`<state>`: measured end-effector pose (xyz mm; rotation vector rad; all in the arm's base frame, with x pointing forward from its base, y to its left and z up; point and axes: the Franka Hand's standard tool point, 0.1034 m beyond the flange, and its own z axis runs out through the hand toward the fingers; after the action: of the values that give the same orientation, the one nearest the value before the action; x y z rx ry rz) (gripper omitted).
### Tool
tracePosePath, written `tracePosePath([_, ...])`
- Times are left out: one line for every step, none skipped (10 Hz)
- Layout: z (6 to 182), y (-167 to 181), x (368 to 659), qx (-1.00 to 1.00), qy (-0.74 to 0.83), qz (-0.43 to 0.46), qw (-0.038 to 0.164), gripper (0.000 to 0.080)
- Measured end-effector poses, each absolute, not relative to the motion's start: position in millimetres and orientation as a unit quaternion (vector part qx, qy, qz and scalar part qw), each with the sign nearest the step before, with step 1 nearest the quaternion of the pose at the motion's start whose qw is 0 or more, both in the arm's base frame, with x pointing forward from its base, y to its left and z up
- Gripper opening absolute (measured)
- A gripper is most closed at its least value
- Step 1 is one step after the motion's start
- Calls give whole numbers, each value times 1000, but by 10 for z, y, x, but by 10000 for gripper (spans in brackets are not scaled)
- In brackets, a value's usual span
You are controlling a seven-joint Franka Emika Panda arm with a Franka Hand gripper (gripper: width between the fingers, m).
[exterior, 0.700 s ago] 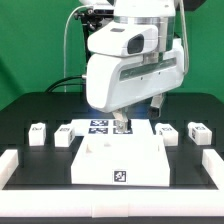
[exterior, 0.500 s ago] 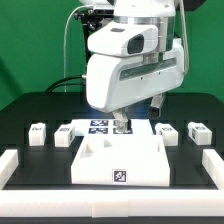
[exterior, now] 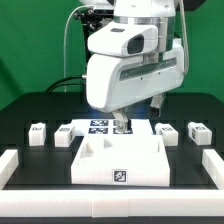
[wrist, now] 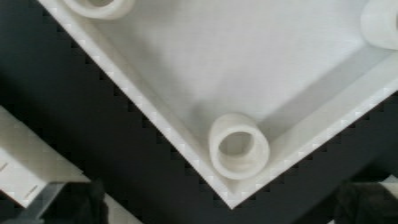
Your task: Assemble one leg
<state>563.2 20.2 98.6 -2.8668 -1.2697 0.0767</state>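
Seemingly no leg [exterior: 66,132] is picked yet; all lie loose toward the far edge of the table [exterior: 22,115]. The fingers [exterior: 121,125] are spread wide, not pinching. Next move needs turning and lowering to the tray's back wall.

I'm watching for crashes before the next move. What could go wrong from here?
1. The gripper hangs low at the back edge of the tray; dropping further might strike and shift the tray.
2. Swinging sideways this low might knock the nearest leg on the exterior view's right out of place.
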Motion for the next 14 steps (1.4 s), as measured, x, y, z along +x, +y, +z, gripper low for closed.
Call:
tracePosePath([986,202,5632,-914,-405,24,3,650])
tracePosePath([978,200,5622,-914,-405,25,3,650])
tracePosePath([941,152,5551,-903,-429,21,2,650])
tracePosePath([888,95,5415,-879,-476,19,2,650])
tracePosePath([813,42,5230,-848,-528,27,8,650])
tracePosePath([766,36,5167,-824,-566,37,10,650])
tracePosePath([764,44,5178,-827,-561,36,11,650])
tracePosePath([761,43,5175,-827,-561,36,11,650])
tracePosePath([757,43,5173,-827,-561,36,11,650])
tracePosePath([755,43,5172,-827,-561,36,11,650])
tracePosePath([735,23,5155,-819,-573,35,13,650])
tracePosePath([658,-50,5050,-812,-582,35,22,650])
tracePosePath([586,-40,4884,-809,-586,27,19,650])
tracePosePath([542,-3,4720,-796,-604,30,23,650])
